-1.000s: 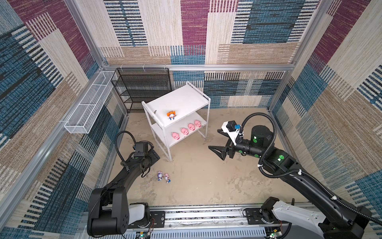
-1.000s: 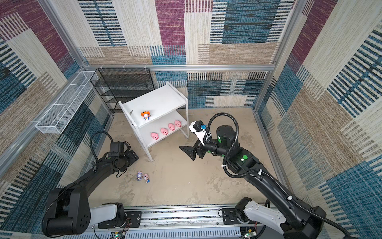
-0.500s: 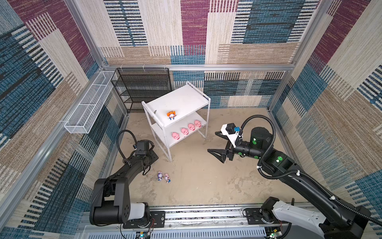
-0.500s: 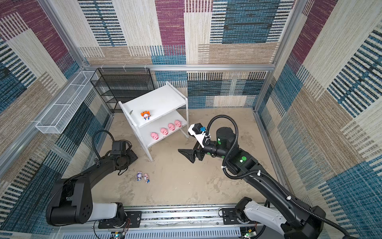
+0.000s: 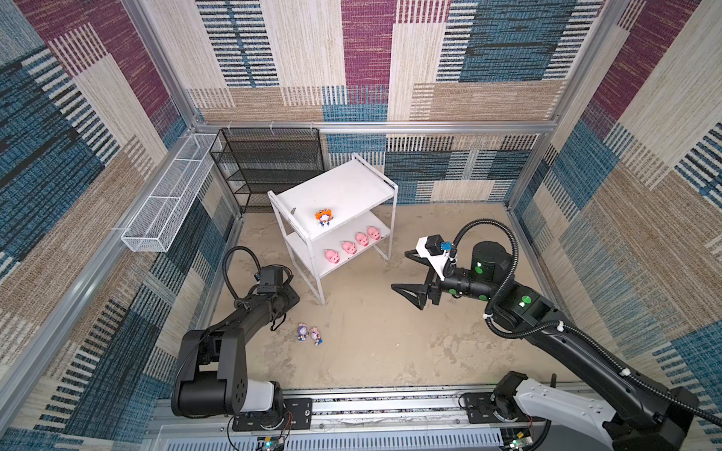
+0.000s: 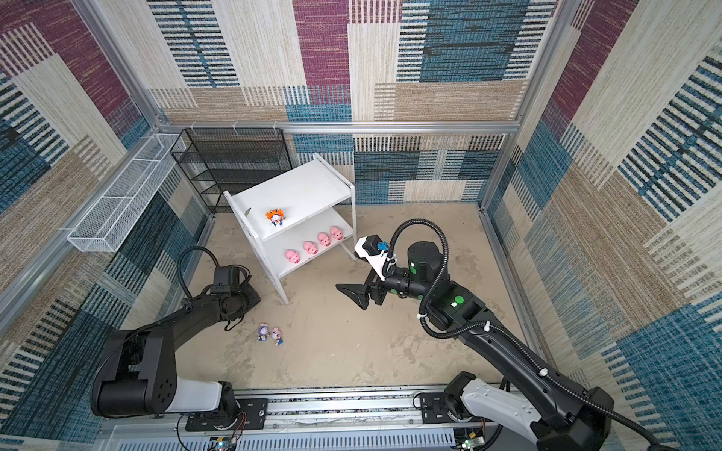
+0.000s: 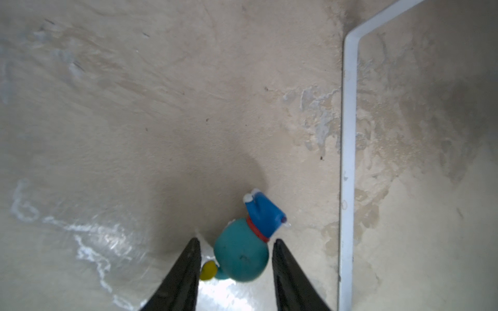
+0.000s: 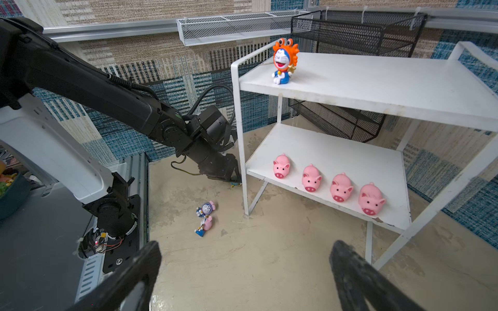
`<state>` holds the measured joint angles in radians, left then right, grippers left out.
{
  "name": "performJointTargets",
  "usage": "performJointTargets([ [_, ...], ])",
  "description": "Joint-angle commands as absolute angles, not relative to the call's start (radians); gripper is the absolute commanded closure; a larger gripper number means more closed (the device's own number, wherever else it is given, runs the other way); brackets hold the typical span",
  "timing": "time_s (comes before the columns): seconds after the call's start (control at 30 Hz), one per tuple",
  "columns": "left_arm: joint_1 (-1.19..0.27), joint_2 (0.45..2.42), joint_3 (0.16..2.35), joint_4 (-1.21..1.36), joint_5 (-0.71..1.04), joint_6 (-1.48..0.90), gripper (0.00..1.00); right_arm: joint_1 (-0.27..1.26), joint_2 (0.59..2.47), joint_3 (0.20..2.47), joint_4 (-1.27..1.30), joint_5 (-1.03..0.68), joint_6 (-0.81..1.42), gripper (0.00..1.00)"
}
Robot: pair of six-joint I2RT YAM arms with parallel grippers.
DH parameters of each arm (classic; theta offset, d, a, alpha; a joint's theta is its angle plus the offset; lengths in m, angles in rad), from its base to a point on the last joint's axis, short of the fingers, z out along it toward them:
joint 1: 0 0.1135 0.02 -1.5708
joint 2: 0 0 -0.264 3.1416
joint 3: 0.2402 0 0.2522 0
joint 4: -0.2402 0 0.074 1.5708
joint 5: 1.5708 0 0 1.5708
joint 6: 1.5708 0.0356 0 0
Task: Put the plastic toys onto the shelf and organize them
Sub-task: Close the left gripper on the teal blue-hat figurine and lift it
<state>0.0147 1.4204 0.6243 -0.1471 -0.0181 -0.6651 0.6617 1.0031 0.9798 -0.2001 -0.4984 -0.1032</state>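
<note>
Left hand (image 7: 236, 240) narrowed around figurine (image 7: 242, 258), pigs (image 8: 311, 178) on shelf (image 8: 350, 150)

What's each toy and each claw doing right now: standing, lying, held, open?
Four pink pigs: upright in a row on the shelf, lower board.
Orange-hooded figurine: upright on the top board.
Two small figurines: lying side by side on the floor.
Blue-hooded figurine: on the floor.
Left gripper: open, fingers either side of that figurine.
Right gripper: open, empty.
</note>
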Motion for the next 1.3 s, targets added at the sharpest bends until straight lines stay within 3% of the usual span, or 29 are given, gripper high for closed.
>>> performJointTargets([
  [0.0,0.014,1.430,0.629,-0.138,0.008,-0.642,0.54,0.663,1.002,0.979,-0.184,-0.504,-0.121,0.00],
  [0.07,0.014,1.434,0.632,-0.140,0.010,-0.642,0.54,0.664,1.002,0.984,-0.193,-0.500,-0.126,0.00],
  [0.2,0.014,1.442,0.636,-0.138,0.017,-0.641,0.67,0.664,0.999,0.985,-0.196,-0.497,-0.131,0.00],
  [0.4,0.014,1.350,0.616,-0.178,0.001,-0.635,0.78,0.664,0.993,0.955,-0.196,-0.495,-0.128,0.00],
  [0.87,0.004,0.754,0.571,-0.647,0.140,-0.658,0.80,0.664,0.913,0.787,-0.157,-0.485,-0.054,0.00],
  [1.0,-0.129,0.654,0.586,-0.708,0.195,-0.745,0.82,0.664,0.915,0.746,-0.159,-0.450,-0.012,0.00],
  [1.27,-0.356,0.519,0.586,-0.820,0.124,-0.882,0.82,0.664,0.943,0.678,-0.159,-0.406,0.094,0.00],
])
